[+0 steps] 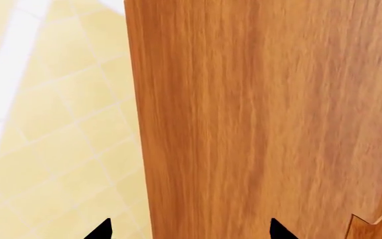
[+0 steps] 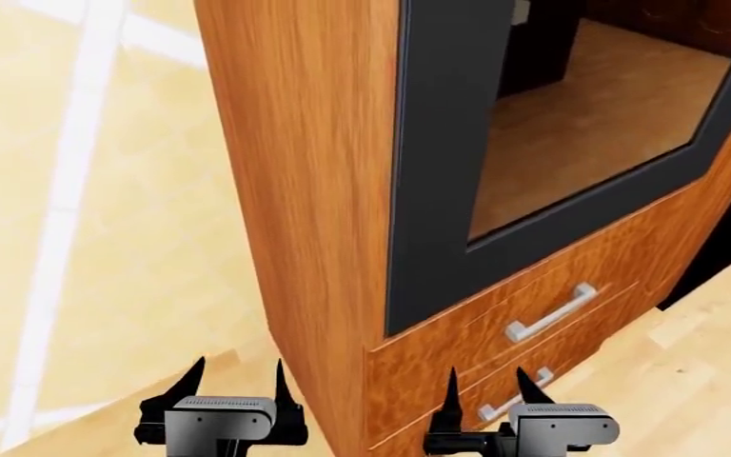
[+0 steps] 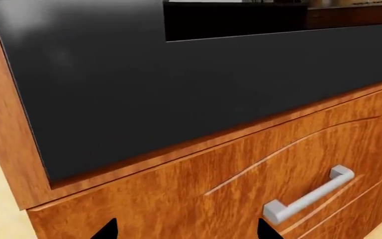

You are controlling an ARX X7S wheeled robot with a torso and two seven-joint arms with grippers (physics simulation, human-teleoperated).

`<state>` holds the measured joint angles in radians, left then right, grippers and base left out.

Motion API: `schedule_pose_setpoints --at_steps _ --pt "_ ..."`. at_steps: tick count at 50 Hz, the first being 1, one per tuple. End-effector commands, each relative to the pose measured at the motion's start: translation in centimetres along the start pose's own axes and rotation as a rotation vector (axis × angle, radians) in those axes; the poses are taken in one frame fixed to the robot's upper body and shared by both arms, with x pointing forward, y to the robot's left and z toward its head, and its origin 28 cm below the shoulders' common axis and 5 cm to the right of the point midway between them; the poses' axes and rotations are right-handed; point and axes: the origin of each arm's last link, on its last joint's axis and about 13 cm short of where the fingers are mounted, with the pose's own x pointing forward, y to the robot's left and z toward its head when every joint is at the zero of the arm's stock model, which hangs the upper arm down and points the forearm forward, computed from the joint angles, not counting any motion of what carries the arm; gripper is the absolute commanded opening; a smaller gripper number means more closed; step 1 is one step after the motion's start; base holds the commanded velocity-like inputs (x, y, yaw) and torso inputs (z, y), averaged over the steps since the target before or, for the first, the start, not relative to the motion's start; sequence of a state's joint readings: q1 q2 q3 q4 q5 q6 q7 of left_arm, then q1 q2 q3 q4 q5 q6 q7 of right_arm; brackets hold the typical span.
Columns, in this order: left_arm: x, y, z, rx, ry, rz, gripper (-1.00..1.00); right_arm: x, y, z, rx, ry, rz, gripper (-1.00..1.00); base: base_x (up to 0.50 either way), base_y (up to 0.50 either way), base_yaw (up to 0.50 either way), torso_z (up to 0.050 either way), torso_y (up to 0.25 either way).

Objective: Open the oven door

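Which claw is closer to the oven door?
Right. The right claw sits below the oven door, in front of the drawers. The left claw is off beside the wooden cabinet side.

No text, label, brand, number or sign can be read in any view. The oven door is plain black, and the wooden drawer fronts carry no markings.

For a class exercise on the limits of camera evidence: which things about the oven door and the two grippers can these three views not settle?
- Oven door: its top edge and any handle are cut off by the head view's upper border.
- Left gripper: the left wrist view shows only two finger tips against the cabinet side panel.
- Right gripper: its body is cut off by the head view's lower edge.
- Lower drawer handle: partly hidden behind the right gripper.
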<state>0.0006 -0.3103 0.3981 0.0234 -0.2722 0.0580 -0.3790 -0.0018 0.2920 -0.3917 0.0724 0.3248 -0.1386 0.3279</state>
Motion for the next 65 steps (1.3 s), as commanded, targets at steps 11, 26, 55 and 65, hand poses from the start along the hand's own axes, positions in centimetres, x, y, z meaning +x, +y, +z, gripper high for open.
schedule_pose_setpoints --at_steps 11,26,55,65 --pt "0.0 0.0 0.0 0.000 -0.001 0.000 1.00 0.0 0.0 0.0 0.000 0.000 -0.004 1.00 0.14 -0.08 0.00 0.000 0.000" --pt "0.0 0.0 -0.1 -0.003 0.000 0.002 1.00 0.1 -0.2 0.3 -0.007 -0.018 -0.026 1.00 0.02 -0.01 0.00 0.000 0.000" --pt "0.1 0.1 -0.2 0.001 0.001 -0.005 1.00 2.4 -3.7 6.3 -0.189 -0.252 -0.143 1.00 0.00 0.00 0.00 0.000 0.000" --pt "0.1 0.1 -0.1 0.000 -0.002 -0.006 1.00 3.0 -5.0 8.9 -0.227 -0.305 -0.146 1.00 0.00 0.00 0.00 0.000 0.000"
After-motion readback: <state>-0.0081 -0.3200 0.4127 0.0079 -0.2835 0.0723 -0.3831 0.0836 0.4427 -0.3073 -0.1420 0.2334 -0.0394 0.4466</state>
